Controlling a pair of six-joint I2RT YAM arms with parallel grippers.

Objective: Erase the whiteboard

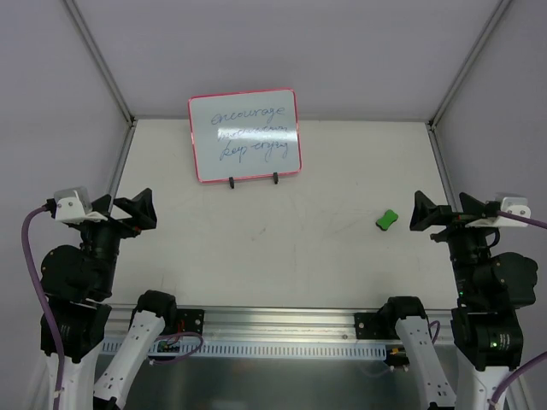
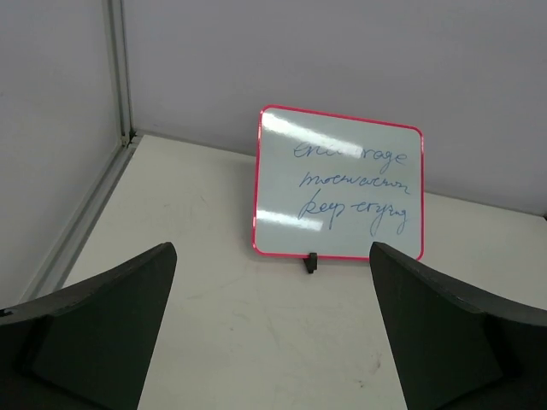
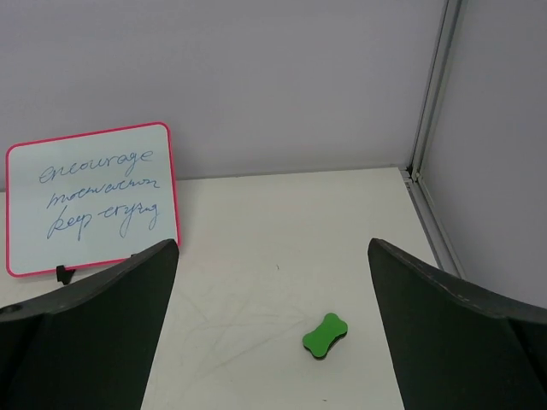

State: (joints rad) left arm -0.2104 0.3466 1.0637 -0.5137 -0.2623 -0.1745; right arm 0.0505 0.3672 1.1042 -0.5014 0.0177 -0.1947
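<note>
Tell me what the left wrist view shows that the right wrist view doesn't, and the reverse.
Left wrist only: the open left claw and the enclosure's left corner post. Right wrist only: the open right claw, the green eraser lying on the table, and the right corner post. Both: the whiteboard, propped at the back wall with three lines of blue handwriting not yet erased.
</note>
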